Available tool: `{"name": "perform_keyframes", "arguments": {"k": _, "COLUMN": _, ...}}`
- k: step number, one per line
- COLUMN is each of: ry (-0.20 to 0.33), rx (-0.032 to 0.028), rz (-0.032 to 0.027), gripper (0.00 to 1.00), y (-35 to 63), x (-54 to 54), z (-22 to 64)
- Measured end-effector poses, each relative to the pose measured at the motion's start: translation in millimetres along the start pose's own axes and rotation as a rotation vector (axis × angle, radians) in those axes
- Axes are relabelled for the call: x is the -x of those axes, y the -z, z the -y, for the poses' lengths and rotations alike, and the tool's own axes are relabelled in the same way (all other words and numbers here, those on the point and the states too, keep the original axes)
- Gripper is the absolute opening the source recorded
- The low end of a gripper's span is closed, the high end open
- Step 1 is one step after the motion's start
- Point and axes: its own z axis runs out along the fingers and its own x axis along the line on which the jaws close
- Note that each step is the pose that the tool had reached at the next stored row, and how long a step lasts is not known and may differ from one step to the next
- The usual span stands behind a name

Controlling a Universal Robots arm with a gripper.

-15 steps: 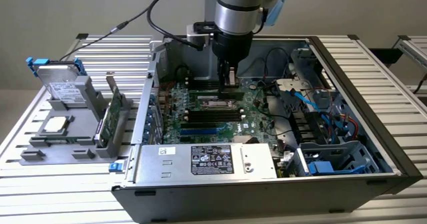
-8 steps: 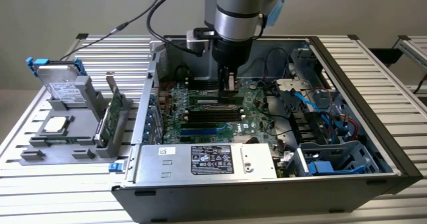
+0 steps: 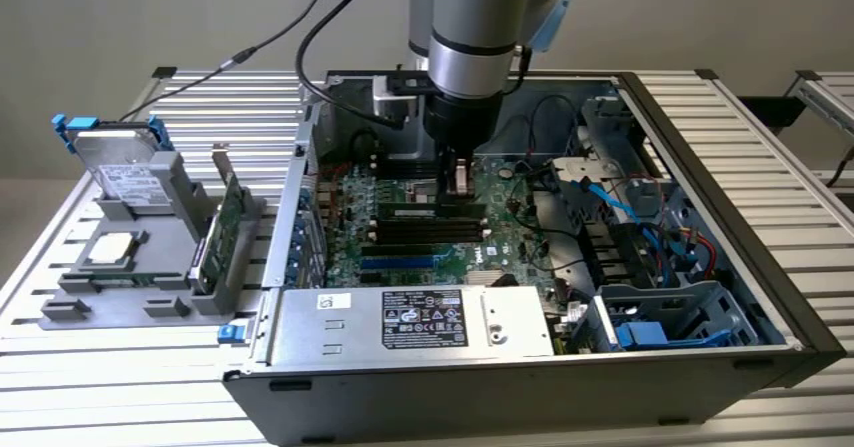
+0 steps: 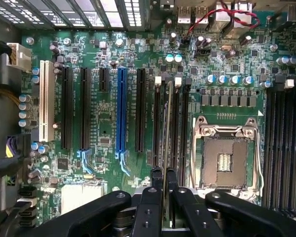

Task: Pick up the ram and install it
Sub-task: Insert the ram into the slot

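Since the gripper [image 4: 164, 179] is clamped shut on the ram [image 4: 166, 128], held on edge over the black slots [image 4: 183, 128] beside the empty processor socket [image 4: 222, 160]: risk of misalignment. Any tilt or offset under pressure could bend the stick or jam it.

The computer case [image 3: 714, 202] is open on top, so free entry is from above. The gripper [image 3: 457, 192] hangs in the middle opening over the motherboard [image 3: 400, 252], its fingers closed on the ram [image 4: 166, 123].

The black slots [image 4: 183, 128] stand close on both sides of the ram, while the processor socket [image 4: 227, 158] beside them is low and flat. On the near side the power supply [image 3: 414, 319] covers the board.

On the exterior view's right, the drive cage [image 3: 674, 317] and blue cables [image 3: 603, 192] take the room. On the exterior view's left stands the case wall [image 3: 296, 197], and beyond it a green card [image 3: 230, 222] is upright.
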Motion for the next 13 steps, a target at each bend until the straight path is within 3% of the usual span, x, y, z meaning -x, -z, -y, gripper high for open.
{"name": "perform_keyframes", "arguments": {"k": 9, "ry": 0.003, "rx": -0.0006, "rz": 0.0001, "gripper": 0.13, "y": -16.0, "x": -0.4, "z": -1.6}}
{"name": "perform_keyframes", "arguments": {"k": 13, "ry": 0.005, "rx": -0.0006, "rz": -0.0003, "gripper": 0.13, "y": -16.9, "x": -0.4, "z": -2.1}}
